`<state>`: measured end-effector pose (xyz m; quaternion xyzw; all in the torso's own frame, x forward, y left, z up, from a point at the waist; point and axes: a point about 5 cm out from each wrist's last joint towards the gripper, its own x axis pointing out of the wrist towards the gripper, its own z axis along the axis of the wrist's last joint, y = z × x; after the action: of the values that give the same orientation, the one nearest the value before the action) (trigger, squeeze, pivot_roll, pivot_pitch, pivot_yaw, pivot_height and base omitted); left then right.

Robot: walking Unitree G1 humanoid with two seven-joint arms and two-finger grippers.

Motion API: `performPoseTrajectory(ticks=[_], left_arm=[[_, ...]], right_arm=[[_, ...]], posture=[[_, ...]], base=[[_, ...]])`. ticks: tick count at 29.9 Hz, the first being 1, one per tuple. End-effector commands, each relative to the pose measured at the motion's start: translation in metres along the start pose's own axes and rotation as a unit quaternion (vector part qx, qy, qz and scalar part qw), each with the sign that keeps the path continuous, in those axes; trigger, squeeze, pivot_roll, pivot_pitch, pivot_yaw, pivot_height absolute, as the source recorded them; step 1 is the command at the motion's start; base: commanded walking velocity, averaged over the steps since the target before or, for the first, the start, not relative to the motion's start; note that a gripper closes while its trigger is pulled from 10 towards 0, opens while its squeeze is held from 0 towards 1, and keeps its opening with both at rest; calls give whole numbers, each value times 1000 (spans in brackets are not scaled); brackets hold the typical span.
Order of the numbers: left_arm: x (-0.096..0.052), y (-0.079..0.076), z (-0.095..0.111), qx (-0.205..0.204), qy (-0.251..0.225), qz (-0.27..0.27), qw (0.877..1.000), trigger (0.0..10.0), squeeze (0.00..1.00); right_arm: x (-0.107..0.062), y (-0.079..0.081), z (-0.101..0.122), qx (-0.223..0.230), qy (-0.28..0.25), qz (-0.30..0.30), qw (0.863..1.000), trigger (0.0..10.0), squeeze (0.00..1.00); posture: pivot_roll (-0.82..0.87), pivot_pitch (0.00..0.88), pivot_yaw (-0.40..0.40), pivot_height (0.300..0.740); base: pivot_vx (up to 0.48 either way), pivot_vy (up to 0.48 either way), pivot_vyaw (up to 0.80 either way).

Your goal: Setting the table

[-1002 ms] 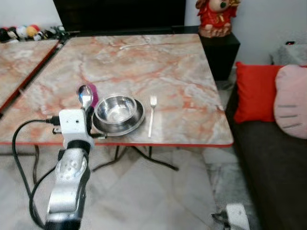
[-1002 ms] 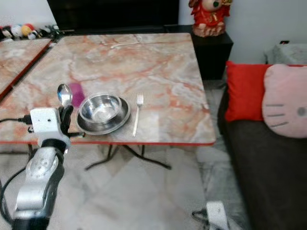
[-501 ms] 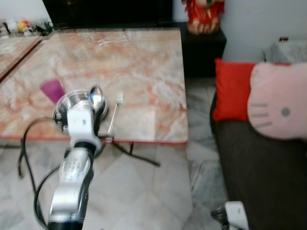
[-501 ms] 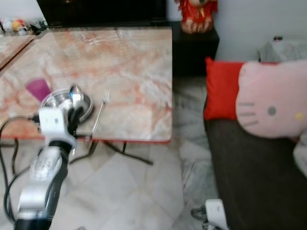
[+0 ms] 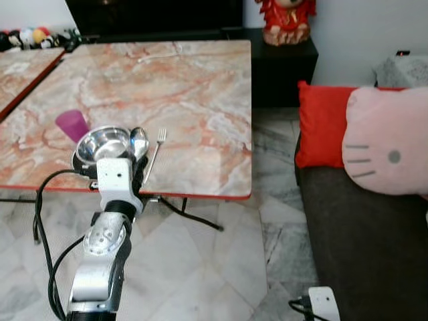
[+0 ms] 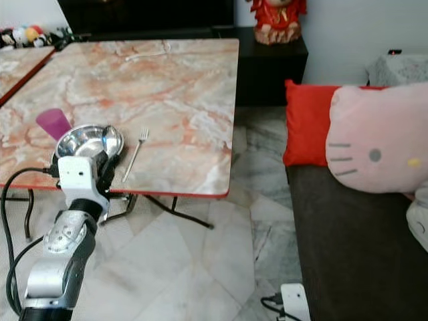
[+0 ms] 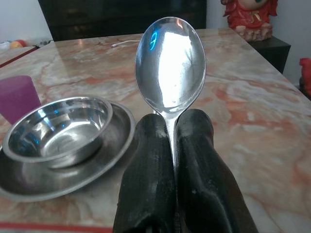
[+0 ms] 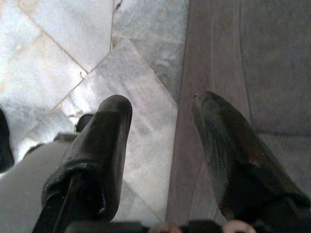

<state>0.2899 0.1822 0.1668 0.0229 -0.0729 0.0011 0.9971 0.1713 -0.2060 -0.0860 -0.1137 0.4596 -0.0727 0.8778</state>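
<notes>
Two black fingers (image 7: pixel 146 184) pinch the handle of a steel spoon (image 7: pixel 170 68), bowl upright, as the left gripper (image 5: pixel 139 167) hangs at the near edge of the marble table (image 5: pixel 200 87), its fingers just past the edge and over the tabletop. Beside the spoon sits a steel bowl (image 5: pixel 101 142) nested in a steel plate (image 7: pixel 112 150), close to that same near edge, with a fork (image 5: pixel 154 155) laid just right of the plate and a purple cup (image 5: pixel 72 124) behind the plate on its left.

Compared with half a second ago, the blur has gone and the whole scene has slid slightly, a sign the robot has stopped turning and now has the place setting well to the left of its view. A second ago the spoon stood left of the bowl, in front of the cup; it now stands between bowl and fork. That suggests the spoon is bound for the free marble beside the fork, the setting's last missing piece.

The right gripper (image 8: pixel 160 160) hangs idle, fingers spread apart, above the grey floor tiles (image 8: pixel 73 53) by the dark sofa (image 5: pixel 374 234).
</notes>
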Motion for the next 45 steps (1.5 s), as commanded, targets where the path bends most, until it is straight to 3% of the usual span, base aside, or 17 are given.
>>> performPoseTrajectory(ticks=[1,17,24,28,33,45], left_arm=[[-1,4,5,-1,-6,2,1000,10000,0],[-1,-4,3,-17,1,-31,999,10000,0],[-4,-23,-13,1,59,-104,993,10000,0],[-3,-25,-16,14,73,-114,991,10000,0],[6,-22,-32,55,126,-97,986,10000,0],[41,-31,-44,48,156,-95,982,10000,0]], right_arm=[[-1,3,-2,2,3,5,1000,10000,0],[-1,3,-2,0,3,6,1000,10000,0],[-1,4,-2,0,4,5,1000,10000,0],[-1,4,-2,0,4,5,1000,10000,0],[-1,4,-2,0,4,6,1000,10000,0],[-1,4,-2,0,4,5,1000,10000,0]], posture=[[-55,106,70,740],[-54,107,69,740],[-57,110,72,740],[-54,110,71,740],[-57,112,70,740],[-73,119,59,740]], base=[[334,0,0],[248,0,0],[0,0,0],[0,0,0],[0,0,0],[0,0,0]])
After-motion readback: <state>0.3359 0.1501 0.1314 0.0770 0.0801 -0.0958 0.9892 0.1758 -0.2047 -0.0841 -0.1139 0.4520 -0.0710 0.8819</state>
